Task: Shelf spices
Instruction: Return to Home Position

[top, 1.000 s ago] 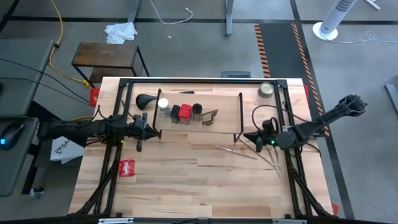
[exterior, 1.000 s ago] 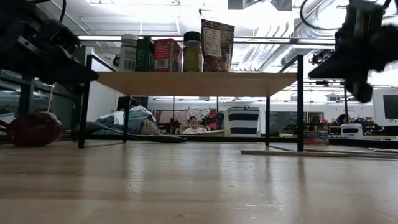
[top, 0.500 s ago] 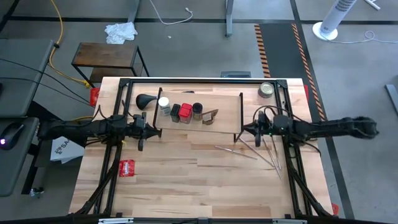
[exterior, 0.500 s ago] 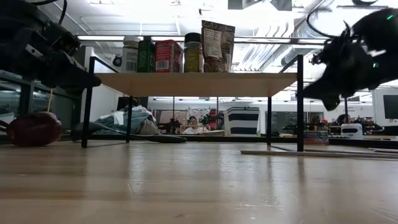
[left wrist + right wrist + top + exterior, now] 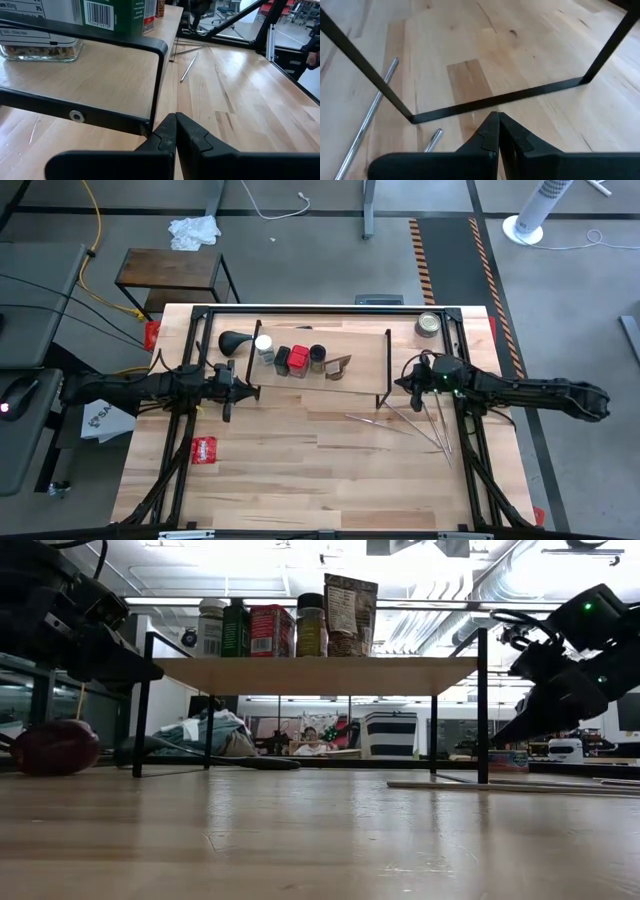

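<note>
The shelf point(image 5: 362, 352) stands at the far middle of the table, a light board on black rod end frames. On it, in a row, are a white-capped jar point(image 5: 264, 348), a dark jar point(image 5: 282, 359), a red-capped box point(image 5: 298, 362), a black-capped jar point(image 5: 317, 357) and a brown pouch. My left gripper point(image 5: 175, 118) is shut and holds nothing, just short of the shelf's left end frame point(image 5: 159, 65). My right gripper point(image 5: 497, 117) is shut with nothing in it and hangs low over the table by the right end frame's foot bar point(image 5: 520, 94).
Several thin metal rods point(image 5: 402, 425) lie on the table near my right gripper. A round silver tin point(image 5: 428, 325) sits at the far right corner, a flat red packet point(image 5: 204, 449) at the near left, and a black scoop-like thing point(image 5: 234, 340) to the left of the shelf's left end.
My right arm has swung round from the far right and now lies level across the table's right edge. Its gripper has sunk toward the table beside the shelf's right end frame and rolled about its own line, staying shut.
</note>
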You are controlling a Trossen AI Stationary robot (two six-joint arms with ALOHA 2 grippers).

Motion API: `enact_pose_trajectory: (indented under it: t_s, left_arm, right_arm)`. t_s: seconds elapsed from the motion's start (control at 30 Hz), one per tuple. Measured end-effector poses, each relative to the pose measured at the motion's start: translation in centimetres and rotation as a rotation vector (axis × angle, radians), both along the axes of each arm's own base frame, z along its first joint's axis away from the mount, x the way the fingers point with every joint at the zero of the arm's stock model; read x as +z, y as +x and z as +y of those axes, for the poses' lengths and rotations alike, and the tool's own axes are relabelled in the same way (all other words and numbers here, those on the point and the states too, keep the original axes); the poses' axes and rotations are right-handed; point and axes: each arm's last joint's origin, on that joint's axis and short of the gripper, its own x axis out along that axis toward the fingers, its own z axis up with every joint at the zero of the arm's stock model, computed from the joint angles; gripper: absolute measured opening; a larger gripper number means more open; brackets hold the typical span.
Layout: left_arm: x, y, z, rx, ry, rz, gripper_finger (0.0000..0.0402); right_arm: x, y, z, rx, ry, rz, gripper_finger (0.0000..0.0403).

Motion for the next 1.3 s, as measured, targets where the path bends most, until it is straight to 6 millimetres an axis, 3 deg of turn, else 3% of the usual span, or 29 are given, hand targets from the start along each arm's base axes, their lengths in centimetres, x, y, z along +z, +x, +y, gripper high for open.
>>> enact_pose_trajectory:
  t_s: [0.5,0.93,1.3]
  left_arm:
    - [0.0,0.0,0.0,0.000,-0.001,0.000,0.0001]
    - [0.0,0.0,0.0,0.000,-0.001,-0.002,0.0001]
    - [1.1,-0.6,0.0,-0.003,0.005,-0.126,0.0001]
  right_arm:
    - [-0.2,-0.3,0.1,-0.237,0.329,-0.060,0.0000]
    - [5.2,-2.2,1.7,-0.058,0.221,-0.622,0.0000]
    - [5.8,-2.1,2.6,0.048,0.241,-0.667,0.0000]
